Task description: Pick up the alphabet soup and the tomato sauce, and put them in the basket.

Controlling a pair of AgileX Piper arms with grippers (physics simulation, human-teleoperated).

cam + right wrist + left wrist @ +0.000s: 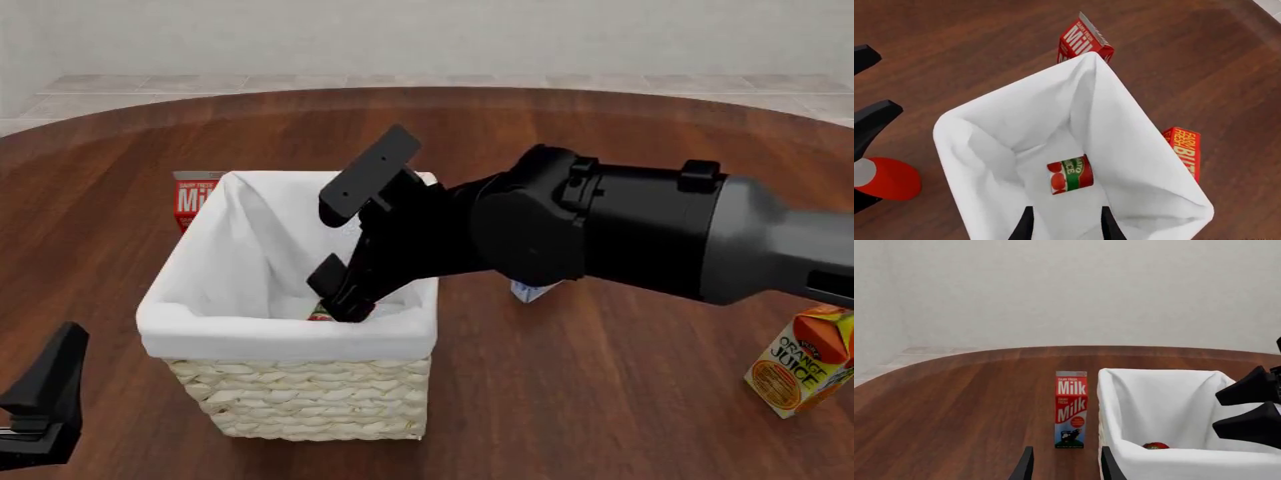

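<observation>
While the front view mostly hides it, the right wrist view shows the tomato sauce [1070, 174] lying inside the basket [1134, 150], right claw [1064, 225] open and empty above; left claw [1064, 465] open, empty too.

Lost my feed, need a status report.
Right claw open above the basket. Tomato sauce lying inside. Left claw open, empty, facing milk carton. Alphabet soup not in view.

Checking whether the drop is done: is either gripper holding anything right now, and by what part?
Nothing is held. The right gripper hangs open over the basket, and the tomato sauce lies loose on its floor. The left gripper is open and empty.
</observation>
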